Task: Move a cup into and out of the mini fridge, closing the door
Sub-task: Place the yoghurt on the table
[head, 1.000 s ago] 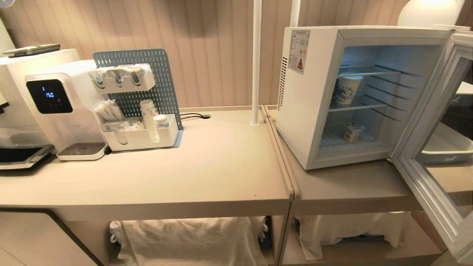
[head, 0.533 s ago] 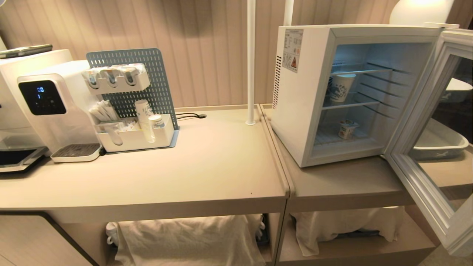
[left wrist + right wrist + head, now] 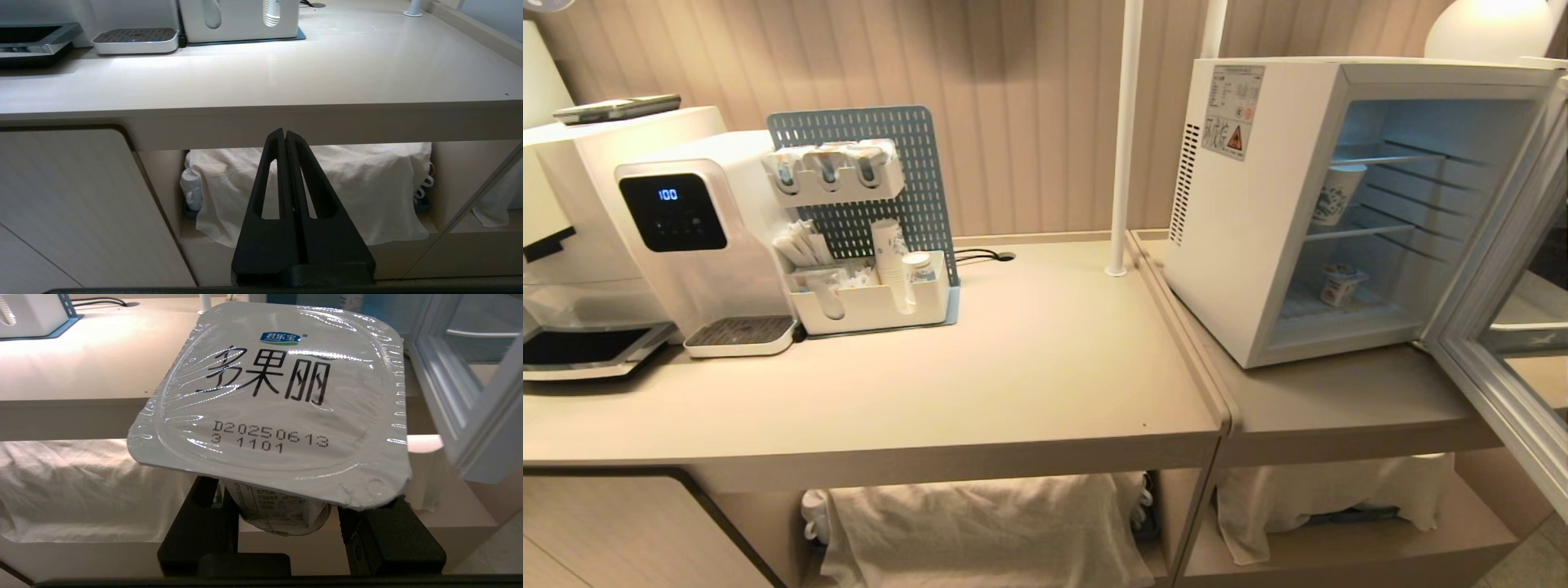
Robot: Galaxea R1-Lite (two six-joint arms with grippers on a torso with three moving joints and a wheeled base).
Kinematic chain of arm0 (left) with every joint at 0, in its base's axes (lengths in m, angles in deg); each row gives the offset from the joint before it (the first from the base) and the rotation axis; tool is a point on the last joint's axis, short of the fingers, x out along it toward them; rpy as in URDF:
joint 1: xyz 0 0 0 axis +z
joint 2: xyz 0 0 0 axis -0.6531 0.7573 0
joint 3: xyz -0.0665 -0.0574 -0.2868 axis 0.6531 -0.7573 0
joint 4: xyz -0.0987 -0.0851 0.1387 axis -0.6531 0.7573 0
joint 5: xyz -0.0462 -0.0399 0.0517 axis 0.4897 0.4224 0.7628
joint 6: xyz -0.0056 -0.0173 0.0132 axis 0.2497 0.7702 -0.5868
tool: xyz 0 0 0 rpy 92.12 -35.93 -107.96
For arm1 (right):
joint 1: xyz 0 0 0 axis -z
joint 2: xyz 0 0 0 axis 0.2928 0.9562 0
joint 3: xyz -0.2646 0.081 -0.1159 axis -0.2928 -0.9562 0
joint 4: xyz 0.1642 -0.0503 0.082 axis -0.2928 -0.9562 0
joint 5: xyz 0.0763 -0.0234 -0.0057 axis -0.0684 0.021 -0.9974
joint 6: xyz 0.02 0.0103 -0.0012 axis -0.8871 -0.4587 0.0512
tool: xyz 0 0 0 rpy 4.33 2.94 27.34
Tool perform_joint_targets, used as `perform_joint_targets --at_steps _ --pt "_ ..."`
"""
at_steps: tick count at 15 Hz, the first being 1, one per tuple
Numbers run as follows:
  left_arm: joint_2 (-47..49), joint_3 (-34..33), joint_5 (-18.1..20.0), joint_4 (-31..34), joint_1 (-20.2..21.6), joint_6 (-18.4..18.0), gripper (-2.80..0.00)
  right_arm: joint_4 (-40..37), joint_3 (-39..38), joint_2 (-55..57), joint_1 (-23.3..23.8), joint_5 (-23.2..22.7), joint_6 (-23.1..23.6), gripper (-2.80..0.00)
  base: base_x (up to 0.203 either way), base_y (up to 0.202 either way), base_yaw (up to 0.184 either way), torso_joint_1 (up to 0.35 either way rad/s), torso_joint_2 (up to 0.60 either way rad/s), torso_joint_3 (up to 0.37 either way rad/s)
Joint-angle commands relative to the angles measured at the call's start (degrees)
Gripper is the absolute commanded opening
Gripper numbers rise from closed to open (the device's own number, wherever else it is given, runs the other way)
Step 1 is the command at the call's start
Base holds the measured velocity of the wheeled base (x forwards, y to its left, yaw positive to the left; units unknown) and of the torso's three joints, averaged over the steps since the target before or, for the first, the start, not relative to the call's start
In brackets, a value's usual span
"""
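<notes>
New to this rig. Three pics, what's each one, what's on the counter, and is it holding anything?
It is a wheeled robot with two arms.

The head view looks down at a beige counter. On it stand a white water dispenser, a white organizer tray and the mini fridge. The fridge's door is swung open; inside are a paper cup on the shelf and a small sealed cup below. Neither arm shows here.

Each wrist view looks past that arm's fingers. The left gripper is shut and empty, below the counter's edge. The right gripper grips a foil-lidded yogurt cup.
</notes>
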Motion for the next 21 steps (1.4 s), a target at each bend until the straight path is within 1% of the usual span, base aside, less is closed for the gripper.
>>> perform_joint_targets --at_steps 1,21 --pt "0.0 -0.1 0.0 0.0 0.0 0.0 -2.8 0.0 0.0 0.1 0.0 0.0 0.0 -2.8 0.0 0.192 -0.002 0.003 0.0 0.0" --pt "0.0 -0.1 0.0 0.0 0.0 0.0 -2.8 -0.1 0.0 0.1 0.0 0.1 0.0 -2.8 0.0 0.193 0.001 0.003 0.0 0.002"
